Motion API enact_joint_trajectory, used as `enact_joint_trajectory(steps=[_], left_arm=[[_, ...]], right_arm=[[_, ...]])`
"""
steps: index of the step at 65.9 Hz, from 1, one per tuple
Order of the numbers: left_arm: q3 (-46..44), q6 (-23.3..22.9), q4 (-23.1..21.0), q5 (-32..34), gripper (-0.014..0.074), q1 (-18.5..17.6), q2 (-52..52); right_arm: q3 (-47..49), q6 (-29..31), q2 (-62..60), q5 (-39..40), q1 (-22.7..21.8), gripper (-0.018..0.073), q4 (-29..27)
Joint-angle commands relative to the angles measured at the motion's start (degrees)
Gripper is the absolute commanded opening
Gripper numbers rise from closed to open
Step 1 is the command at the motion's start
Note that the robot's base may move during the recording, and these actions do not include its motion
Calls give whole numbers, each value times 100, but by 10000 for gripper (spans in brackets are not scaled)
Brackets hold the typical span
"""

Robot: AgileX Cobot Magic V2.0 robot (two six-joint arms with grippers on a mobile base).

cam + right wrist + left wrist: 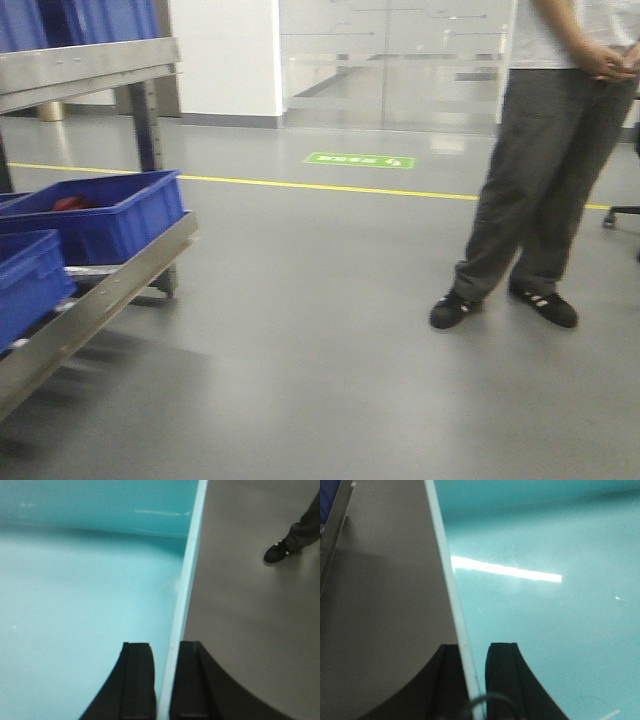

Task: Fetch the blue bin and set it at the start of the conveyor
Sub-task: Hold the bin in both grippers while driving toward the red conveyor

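Grippers both closed: left gripper [475,650] and right gripper [164,647] each pinch a thin wall of the blue bin [550,630], which fills about half of both wrist views, floor [250,620] beside it. Probably light, stiff, slick plastic; opposite-rim holds suit it.

The left gripper [470,647] has two matt black fingers [501,680]. Each has a flat, squared tip and a straight inner face, and their outer edges flare away in smooth curves toward 7 and 5 o'clock. A thin grey cable [490,695] arcs across their bases at 6 o'clock. The right gripper [166,645] is the same build: its black fingers [137,680] have squared tips, a shallow lengthwise ridge down each face, and outer edges sweeping out to 7 and 5 o'clock.
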State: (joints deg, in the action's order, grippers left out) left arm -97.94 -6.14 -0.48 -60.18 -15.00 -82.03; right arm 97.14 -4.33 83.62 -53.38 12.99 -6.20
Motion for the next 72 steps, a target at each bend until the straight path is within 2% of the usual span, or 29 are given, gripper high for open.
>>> enact_joint_trajectory(steps=[1, 72], left_arm=[[-38, 103, 144, 159, -111, -1, 91], [-38, 103, 144, 159, -111, -1, 91]], right_arm=[[49, 121, -94, 158, -49, -151, 183], [49, 121, -94, 158, -49, -151, 183]])
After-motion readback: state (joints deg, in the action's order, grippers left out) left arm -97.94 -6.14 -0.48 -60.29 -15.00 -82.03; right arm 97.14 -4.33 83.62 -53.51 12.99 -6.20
